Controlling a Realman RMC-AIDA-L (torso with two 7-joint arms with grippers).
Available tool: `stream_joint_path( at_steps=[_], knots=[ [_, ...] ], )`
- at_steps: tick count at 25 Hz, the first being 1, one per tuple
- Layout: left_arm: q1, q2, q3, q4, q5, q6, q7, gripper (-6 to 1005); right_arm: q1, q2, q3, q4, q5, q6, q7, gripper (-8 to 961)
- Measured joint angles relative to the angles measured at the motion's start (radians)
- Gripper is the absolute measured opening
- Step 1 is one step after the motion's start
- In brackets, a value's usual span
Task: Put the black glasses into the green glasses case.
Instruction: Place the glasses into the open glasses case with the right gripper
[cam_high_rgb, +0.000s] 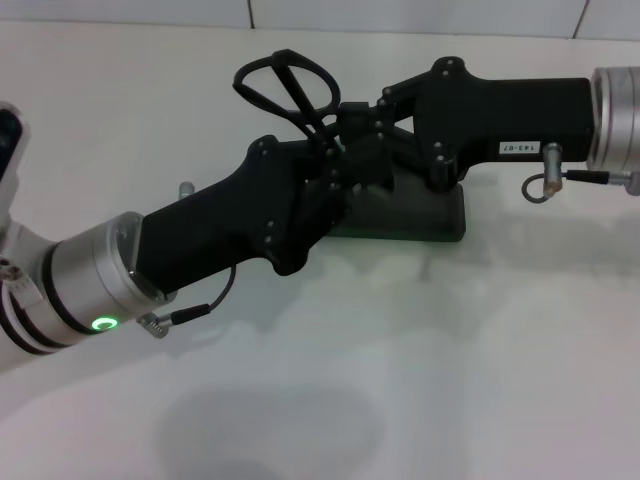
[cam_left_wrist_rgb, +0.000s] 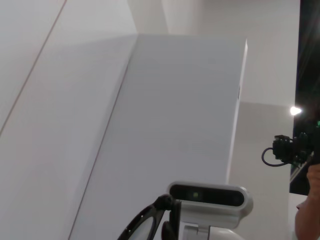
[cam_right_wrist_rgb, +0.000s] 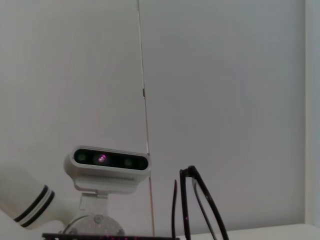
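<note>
The glasses (cam_high_rgb: 285, 88) stand up above the case (cam_high_rgb: 420, 212), where the left gripper (cam_high_rgb: 335, 170) and right gripper (cam_high_rgb: 355, 130) meet; I cannot tell their grip.

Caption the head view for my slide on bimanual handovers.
Both grippers, left and right, meet above the green glasses case, black glasses raised between them.

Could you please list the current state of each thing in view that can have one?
black glasses: lifted off the table, held up above the case where the two end effectors meet.
green glasses case: lying on the table, mostly hidden beneath both end effectors; open or closed cannot be told.
left end effector: over the case.
right end effector: over the case.
</note>
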Motion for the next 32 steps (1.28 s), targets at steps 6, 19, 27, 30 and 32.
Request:
stream_joint_path(
  at_steps=[6, 19, 27, 30, 32],
  knots=[
    [-0.001, -0.001, 0.002, 0.000, 0.003, -0.004, 0.000, 41, 0.006, 0.001, -0.019, 0.008, 0.005, -0.008, 0.001, 33],
    [0.008, 0.000, 0.000, 0.000, 0.003, 0.000, 0.000, 42, -0.001, -0.001, -0.017, 0.003, 0.008, -0.002, 0.002, 34],
    [0.035, 0.034, -0.004, 0.007, 0.019, 0.041, 0.008, 41, 0.017, -0.014, 0.033, -0.005, -0.086, 0.022, 0.021, 34],
    [0.056, 0.077, -0.013, 0.016, 0.014, 0.102, 0.015, 41, 0.027, -0.013, 0.082, -0.061, -0.221, -0.002, 0.089, 35],
    [0.079, 0.106, -0.021, 0.034, 0.010, 0.143, 0.022, 41, 0.025, -0.010, 0.075, -0.123, -0.296, -0.007, 0.133, 35]
  ],
)
